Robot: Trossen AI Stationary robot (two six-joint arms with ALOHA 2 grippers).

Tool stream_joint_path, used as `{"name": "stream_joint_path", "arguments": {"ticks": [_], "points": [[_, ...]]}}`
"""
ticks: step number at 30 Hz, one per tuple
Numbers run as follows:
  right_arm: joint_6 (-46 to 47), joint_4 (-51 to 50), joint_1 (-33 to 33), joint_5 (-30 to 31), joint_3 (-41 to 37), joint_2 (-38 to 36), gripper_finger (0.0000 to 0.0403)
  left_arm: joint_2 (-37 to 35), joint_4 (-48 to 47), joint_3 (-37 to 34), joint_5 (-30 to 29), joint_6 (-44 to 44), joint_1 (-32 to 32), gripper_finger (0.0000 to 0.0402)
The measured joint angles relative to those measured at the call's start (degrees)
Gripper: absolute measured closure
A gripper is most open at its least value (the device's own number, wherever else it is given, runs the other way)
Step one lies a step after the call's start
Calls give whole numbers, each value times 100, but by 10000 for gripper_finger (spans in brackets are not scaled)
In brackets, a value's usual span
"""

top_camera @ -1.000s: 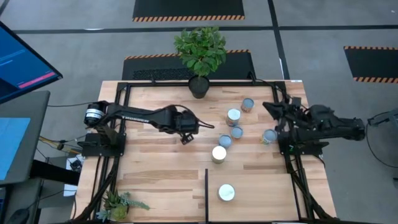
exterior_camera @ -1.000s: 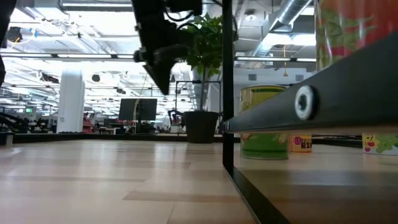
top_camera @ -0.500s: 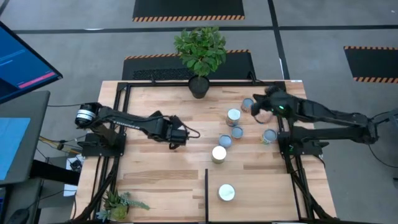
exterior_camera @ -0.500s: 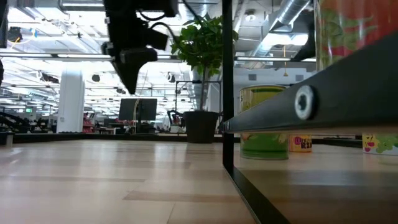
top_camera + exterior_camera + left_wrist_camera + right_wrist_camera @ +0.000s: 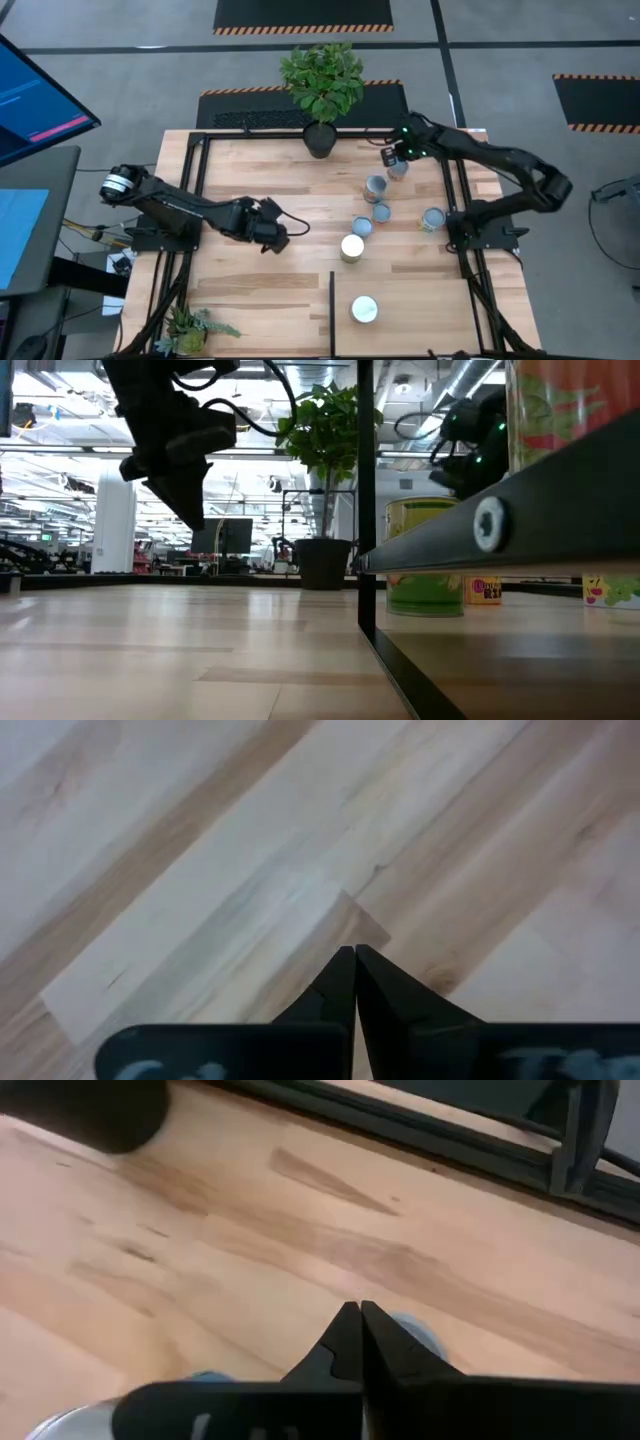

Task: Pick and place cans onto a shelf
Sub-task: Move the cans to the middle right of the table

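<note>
Swinging out from its side post, the right gripper [image 5: 390, 156] now hovers clenched and empty beside the farthest short silver-topped can [image 5: 398, 168], while the left gripper [image 5: 268, 237], pinched shut too, has backed off, so nothing's grabbed yet.

My light-wood plank bench [image 5: 250, 280] carries six short metal cans [image 5: 380, 212] clustered right of centre, a black pot with a green plant [image 5: 320, 138] at the far edge, and a small succulent [image 5: 190, 330] at the near-left corner. One silvery-topped can [image 5: 364, 309] sits on the black-framed wooden shelf [image 5: 420, 300], near right.
</note>
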Motion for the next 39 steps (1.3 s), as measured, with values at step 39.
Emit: {"name": "stream_joint_path", "arguments": {"ticks": [39], "points": [[908,-657,1498,714,635,46,394,13,467,0,-380,376,-41,401]]}}
